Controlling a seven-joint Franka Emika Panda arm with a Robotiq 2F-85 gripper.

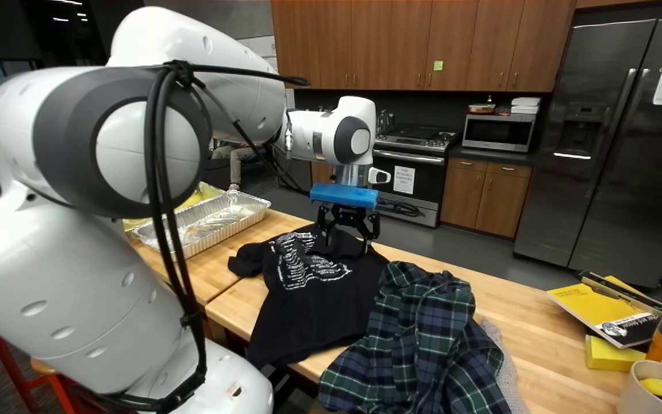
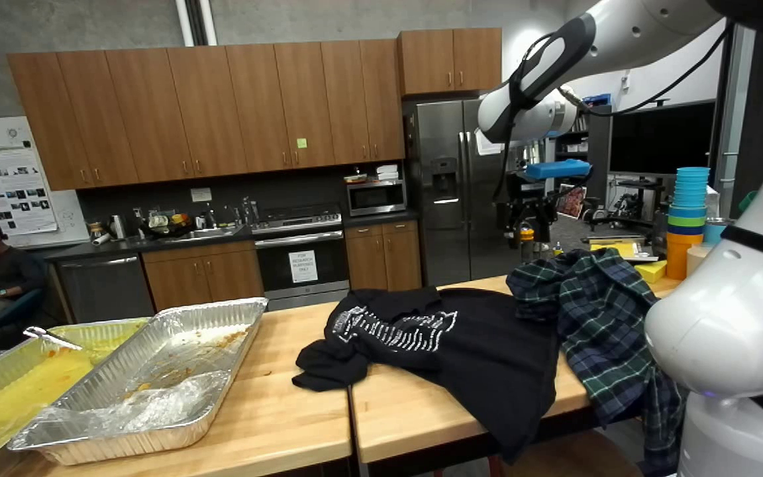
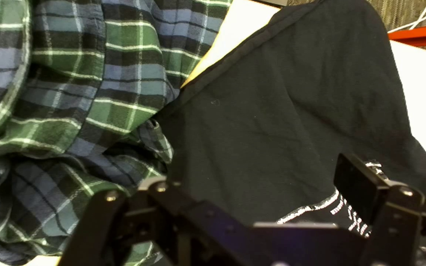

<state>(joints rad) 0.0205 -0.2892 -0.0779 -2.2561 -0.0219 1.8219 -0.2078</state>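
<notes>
wooden table [image 1: 532,313], end effector [image 1: 347,244] hanging clear above black shirt [image 1: 322,313], fingers [image 3: 359,186] spread wide apart

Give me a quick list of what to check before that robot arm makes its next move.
1. Gripper open: ok, its jaws stand apart, holding nothing.
2. Gripper off the black shirt: ok, a gap shows below it.
3. Black shirt wholly on the table: not ok, part of it hangs over the edge.
4. Plaid shirt separate from the black shirt: not ok, they touch.
5. Nearest foil tray apart from the black shirt: ok, there is a gap.
6. What lies beneath the plaid shirt: cannot tell, it is hidden.
</notes>
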